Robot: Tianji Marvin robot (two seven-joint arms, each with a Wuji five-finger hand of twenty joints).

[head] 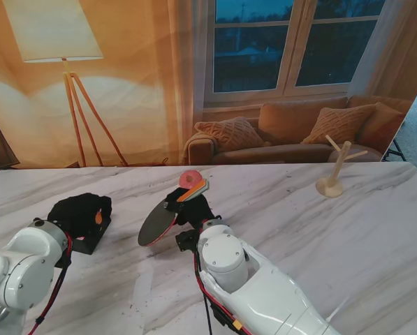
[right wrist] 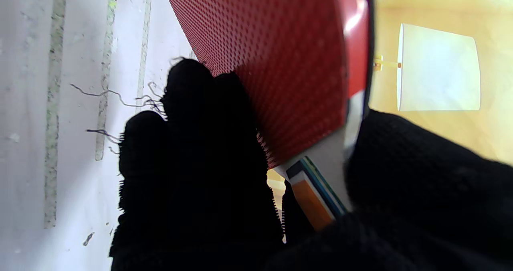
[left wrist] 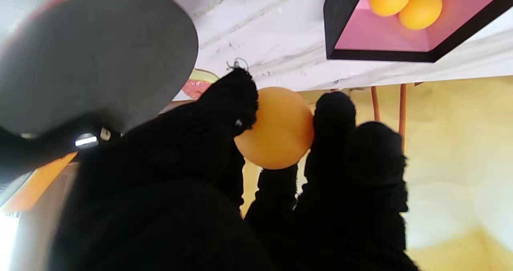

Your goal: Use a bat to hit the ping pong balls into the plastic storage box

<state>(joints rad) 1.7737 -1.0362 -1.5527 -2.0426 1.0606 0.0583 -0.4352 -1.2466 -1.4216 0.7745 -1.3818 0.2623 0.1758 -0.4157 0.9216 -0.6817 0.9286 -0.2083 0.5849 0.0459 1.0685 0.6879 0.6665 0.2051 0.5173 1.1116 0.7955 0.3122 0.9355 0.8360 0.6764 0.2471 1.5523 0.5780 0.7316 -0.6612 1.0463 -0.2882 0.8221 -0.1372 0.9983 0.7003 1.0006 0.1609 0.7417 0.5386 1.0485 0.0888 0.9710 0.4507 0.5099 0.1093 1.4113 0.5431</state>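
Left hand (left wrist: 224, 170) pinches a ball (left wrist: 276, 128), right hand (right wrist: 208, 174) clamps the bat (head: 159, 223) mid-counter; the drop's up: carry the ball boxward, then release.

My hands wear black knitted cloth gloves (right wrist: 192, 174), fuzzy and matt. The bat (right wrist: 280, 62) has red pimpled rubber, slightly glossy. The orange ping pong ball (left wrist: 276, 128) looks smooth matt plastic. The marble table (head: 334, 230) shines.
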